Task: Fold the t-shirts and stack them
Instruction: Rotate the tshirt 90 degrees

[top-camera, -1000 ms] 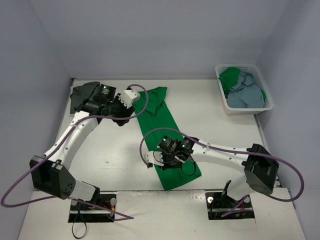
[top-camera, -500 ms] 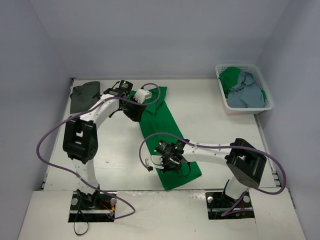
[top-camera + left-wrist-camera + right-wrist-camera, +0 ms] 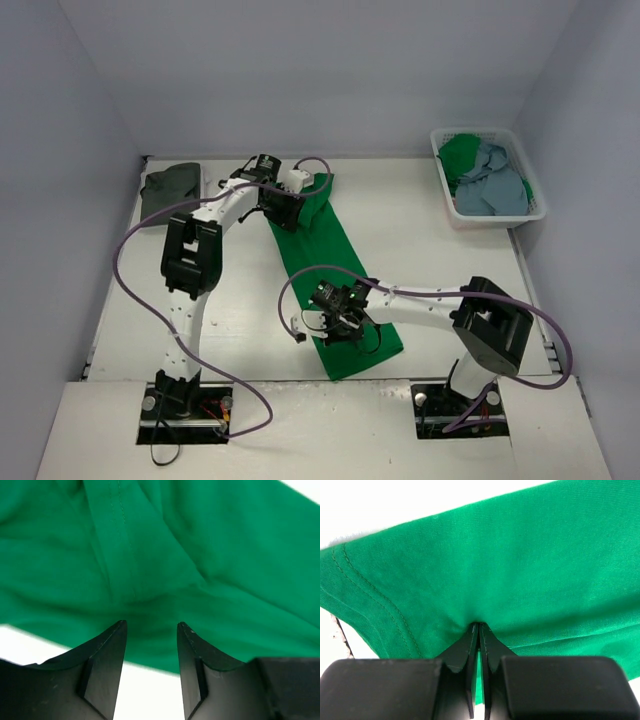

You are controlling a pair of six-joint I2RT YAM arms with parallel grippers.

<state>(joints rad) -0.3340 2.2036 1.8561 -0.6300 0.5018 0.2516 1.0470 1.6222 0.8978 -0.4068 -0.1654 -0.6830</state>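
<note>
A bright green t-shirt (image 3: 330, 250) lies on the table as a long strip running from the far middle toward the near edge. My left gripper (image 3: 287, 210) is at its far end, open. In the left wrist view the left gripper (image 3: 150, 627) has its fingertips at the edge of the green cloth (image 3: 200, 555), with white table showing between the jaws. My right gripper (image 3: 340, 328) is at the strip's near end. In the right wrist view the right gripper (image 3: 479, 626) is shut on a pinch of the green cloth (image 3: 520, 555). A dark grey t-shirt (image 3: 168, 190) lies at the far left.
A white laundry basket (image 3: 495, 220) stands at the far right, holding a blue-grey shirt (image 3: 495, 190) and another green one (image 3: 460, 155). Purple cables loop over both arms. Walls close the table (image 3: 430, 260) on three sides.
My left arm has swung right, from beside the dark grey shirt to the green shirt's far end, with its jaws narrowing. The right gripper has closed fully on the green cloth and moved down toward the table.
</note>
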